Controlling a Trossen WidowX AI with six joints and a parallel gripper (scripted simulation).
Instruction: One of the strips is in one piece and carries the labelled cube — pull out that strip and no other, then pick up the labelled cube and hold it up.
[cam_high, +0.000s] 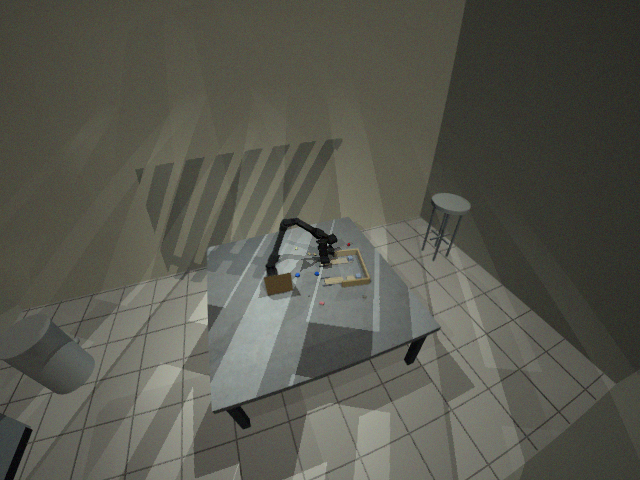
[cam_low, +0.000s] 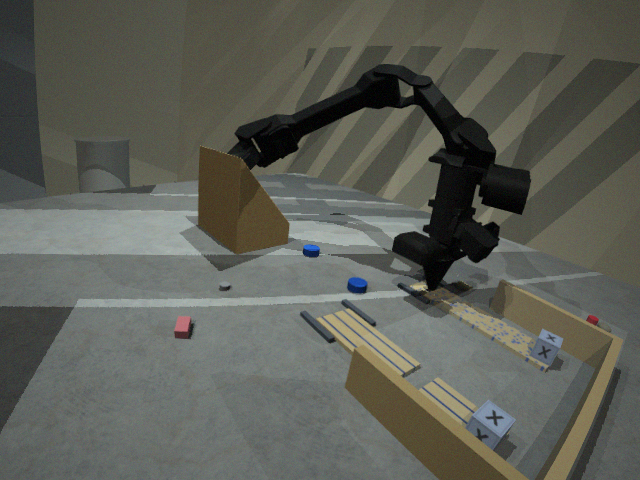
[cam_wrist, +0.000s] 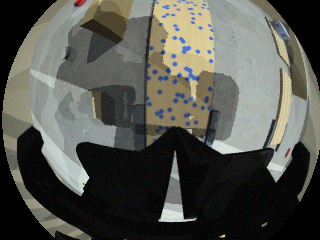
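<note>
hand: fingers together, right of centre, tips down at spotted strip (cam_high: 338, 261) (cam_low: 488, 322) (cam_wrist: 182, 30) | why: likely press-drag, unbroken | striped strip (cam_high: 333, 280) (cam_low: 369, 341) (cam_wrist: 283, 107), lower right: gapped, avoid

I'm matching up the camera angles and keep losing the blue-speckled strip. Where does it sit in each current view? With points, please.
Top: right of centre, under and beside the gripper (cam_high: 324, 262) (cam_low: 432, 287) (cam_wrist: 175, 131), small; its speckles can't be made out.
Exterior: right of centre, the speckled strip (cam_high: 338, 261) (cam_low: 491, 324) (cam_wrist: 182, 30) running from below the gripper down to a cube marked X (cam_low: 546, 347).
Wrist: upper middle, running up from the fingertips.
Shared landmark: the gripper.
</note>
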